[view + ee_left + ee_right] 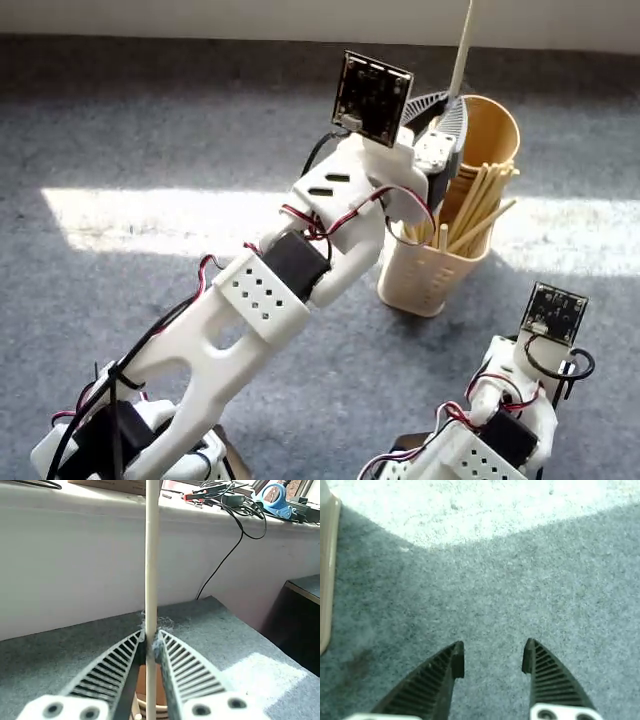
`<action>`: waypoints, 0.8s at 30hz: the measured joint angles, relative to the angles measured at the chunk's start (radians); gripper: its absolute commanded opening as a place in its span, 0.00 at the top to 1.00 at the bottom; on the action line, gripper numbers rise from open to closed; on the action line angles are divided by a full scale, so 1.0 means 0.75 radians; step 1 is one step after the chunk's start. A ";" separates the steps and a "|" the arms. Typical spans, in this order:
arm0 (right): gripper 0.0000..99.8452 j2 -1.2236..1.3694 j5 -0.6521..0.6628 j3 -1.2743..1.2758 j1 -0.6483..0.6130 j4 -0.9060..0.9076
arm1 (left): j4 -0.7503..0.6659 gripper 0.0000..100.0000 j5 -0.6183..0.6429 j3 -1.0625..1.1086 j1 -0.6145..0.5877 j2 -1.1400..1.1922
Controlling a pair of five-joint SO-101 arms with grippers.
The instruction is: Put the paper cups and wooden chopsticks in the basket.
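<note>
High view puts the left gripper (452, 115), fingers clamped on one chopstick (463, 45) whose long axis stands upright, directly above the basket (430, 282) right of centre, while the right gripper (492, 657), fingers apart and empty, sits lower right.

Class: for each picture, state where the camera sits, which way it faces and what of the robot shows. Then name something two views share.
High view: fixed above, looking down on the grey table; shows left arm, right arm, basket holding a paper cup and chopsticks.
Left wrist view: on the left arm, facing a white wall; its jaws shut on an upright chopstick.
Right wrist view: on the right arm, facing down at the table; its jaws open, empty.
Shared: high and left wrist views both show that upright chopstick.
</note>
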 measured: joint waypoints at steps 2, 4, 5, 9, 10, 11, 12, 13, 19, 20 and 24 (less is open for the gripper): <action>0.80 0.000 0.000 0.000 0.000 0.000 | -0.004 0.99 0.000 0.000 0.002 -0.002; 0.80 0.000 0.000 0.000 0.000 0.000 | -0.004 0.99 0.000 0.000 0.000 0.000; 0.80 0.000 0.000 0.000 0.000 0.000 | -0.004 0.99 0.000 0.000 -0.002 0.000; 0.80 0.000 0.000 0.000 0.000 0.000 | -0.004 0.94 0.008 0.000 0.002 -0.002; 0.80 0.000 0.000 0.000 0.000 0.000 | -0.004 0.92 0.010 0.000 0.014 -0.002; 0.80 0.000 0.000 0.000 0.000 0.000 | -0.004 0.90 0.010 0.000 0.027 -0.002; 0.80 0.000 0.000 0.000 0.000 0.000 | -0.004 0.88 0.010 0.004 0.043 -0.002; 0.80 0.000 0.000 0.000 0.000 0.000 | -0.004 0.87 0.010 0.012 0.059 -0.002; 0.80 0.000 0.000 0.000 0.000 0.000 | -0.004 0.88 0.000 0.037 0.084 0.000; 0.80 0.000 0.000 0.000 0.000 0.000 | -0.004 0.89 -0.016 0.037 0.082 0.000; 0.80 0.000 0.000 0.000 0.000 0.000 | -0.004 0.95 -0.082 0.037 0.082 0.000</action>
